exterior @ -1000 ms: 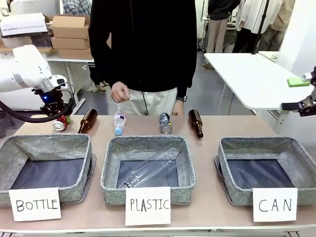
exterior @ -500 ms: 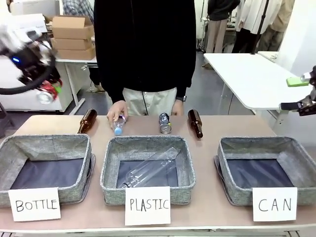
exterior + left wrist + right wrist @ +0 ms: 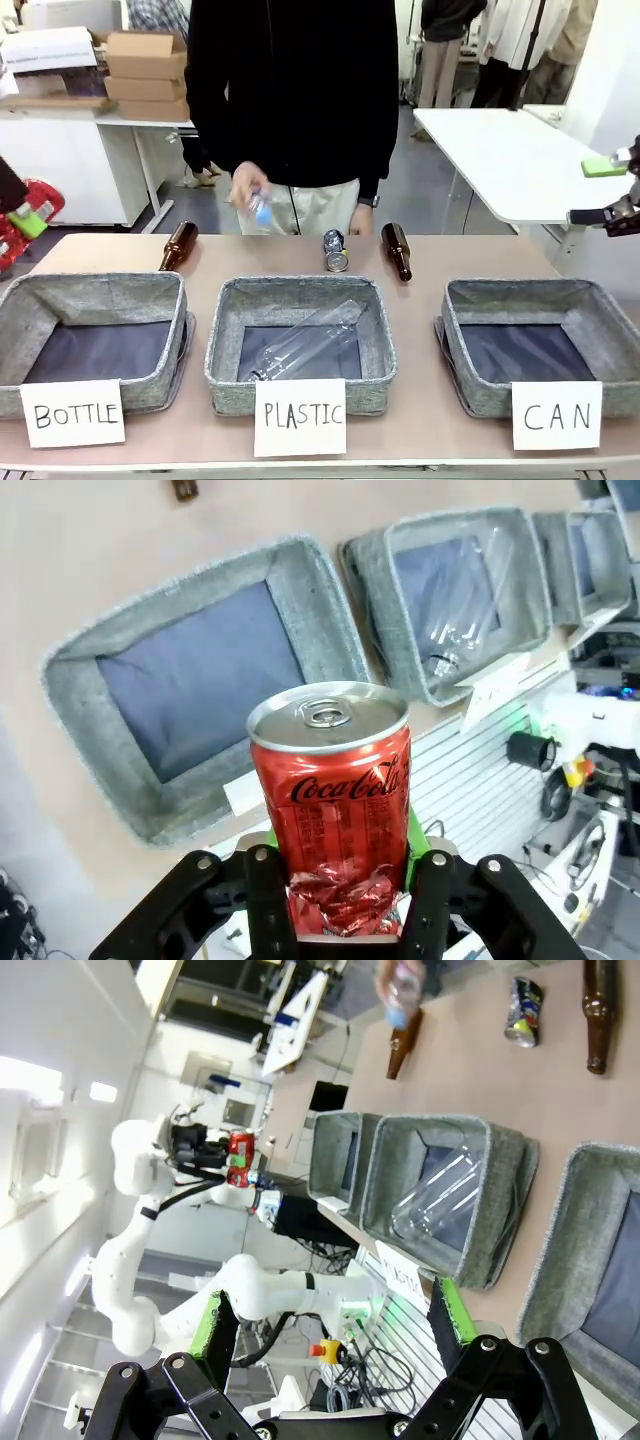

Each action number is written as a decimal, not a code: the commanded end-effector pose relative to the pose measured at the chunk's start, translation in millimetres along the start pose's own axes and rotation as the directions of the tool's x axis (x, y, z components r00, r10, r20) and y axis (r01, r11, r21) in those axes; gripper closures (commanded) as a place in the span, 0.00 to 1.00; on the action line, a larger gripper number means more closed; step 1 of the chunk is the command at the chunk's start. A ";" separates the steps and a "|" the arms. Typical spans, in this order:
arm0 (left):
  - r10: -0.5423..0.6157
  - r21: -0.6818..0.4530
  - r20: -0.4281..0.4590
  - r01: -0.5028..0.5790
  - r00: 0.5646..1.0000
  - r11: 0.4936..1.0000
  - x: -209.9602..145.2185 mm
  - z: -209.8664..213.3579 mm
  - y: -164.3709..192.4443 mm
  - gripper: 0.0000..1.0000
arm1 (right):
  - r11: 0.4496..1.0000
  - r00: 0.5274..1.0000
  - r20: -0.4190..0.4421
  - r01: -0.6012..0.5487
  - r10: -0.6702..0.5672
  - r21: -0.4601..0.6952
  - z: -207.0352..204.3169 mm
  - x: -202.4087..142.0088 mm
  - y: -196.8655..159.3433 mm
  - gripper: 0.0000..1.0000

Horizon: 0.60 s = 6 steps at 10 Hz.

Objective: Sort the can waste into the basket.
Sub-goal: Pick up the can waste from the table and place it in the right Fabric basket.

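Clenching my left fingers [image 3: 267, 900] on the red can [image 3: 330, 780], held high for the lower-right basket [image 3: 540, 288]; right fingers [image 3: 215, 1325] spread, empty.

Table [image 3: 418, 320], near right corner: CAN basket [image 3: 520, 298], open above. Far edge, we count obstacles: left brown bottle [image 3: 178, 245], dark can [image 3: 334, 250], right brown bottle [image 3: 396, 250], person's hand [image 3: 248, 188] above.

The left gripper [image 3: 24, 216] has carried the crushed red metal can [image 3: 40, 198] up off the table [image 3: 470, 255], out to the left. The person's hand [image 3: 248, 184] has lifted the small clear plastic bottle [image 3: 262, 210].
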<state>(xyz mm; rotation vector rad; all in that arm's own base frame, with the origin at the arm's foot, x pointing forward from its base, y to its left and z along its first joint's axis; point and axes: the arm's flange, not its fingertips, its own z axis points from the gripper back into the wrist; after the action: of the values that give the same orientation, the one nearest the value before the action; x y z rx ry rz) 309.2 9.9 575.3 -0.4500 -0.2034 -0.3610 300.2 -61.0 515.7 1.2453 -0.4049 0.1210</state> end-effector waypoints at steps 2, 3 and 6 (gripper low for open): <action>0.000 0.000 0.000 0.000 1.000 1.000 0.0 0.0 0.0 0.56 | 1.000 1.000 0.000 0.000 0.000 0.000 0.0 0.0 0.0 0.00; -0.206 -0.176 -0.078 0.190 0.975 0.966 61.5 -47.3 8.4 0.56 | 0.998 0.998 0.032 -0.058 0.058 0.007 34.5 -2.1 32.4 0.00; -0.606 -0.238 -0.033 0.583 0.795 0.777 208.8 -146.8 -104.4 0.56 | 0.996 0.996 0.064 -0.062 0.066 -0.064 135.2 -40.5 28.7 0.00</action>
<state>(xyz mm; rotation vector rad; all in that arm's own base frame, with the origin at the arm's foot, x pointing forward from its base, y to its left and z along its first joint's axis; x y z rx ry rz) 426.7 -179.0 523.2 -0.5466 -0.1701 -0.8938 238.4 -137.1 566.5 1.1889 -0.5027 0.1377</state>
